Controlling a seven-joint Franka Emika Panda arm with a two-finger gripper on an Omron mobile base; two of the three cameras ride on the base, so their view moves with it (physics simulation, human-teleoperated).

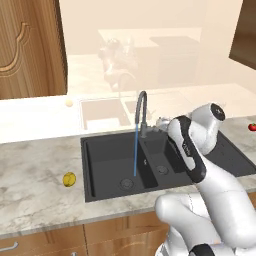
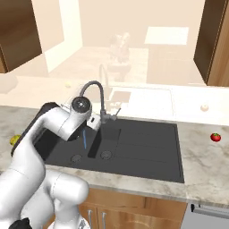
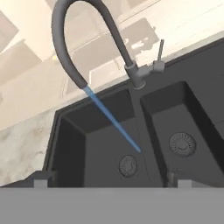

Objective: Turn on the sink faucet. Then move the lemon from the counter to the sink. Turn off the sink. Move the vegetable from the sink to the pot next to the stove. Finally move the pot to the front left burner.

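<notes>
Marbled counter (image 1: pixel 35 165), black double-basin sink (image 1: pixel 107 175) set in it, blue stream running from sink faucet (image 1: pixel 140 107) into left basin. Tool (image 3: pixel 109 180) poised above the sink, tips spread wide, holding nothing. Lemon (image 1: pixel 69 179) on counter, just left of the sink. Probably light, firm, waxy-skinned, apt to roll; best pinched across its narrow middle.

Dark wooden wall cabinets (image 1: pixel 30 47) flank a pale, glossy cream backsplash (image 1: pixel 150 45).
</notes>
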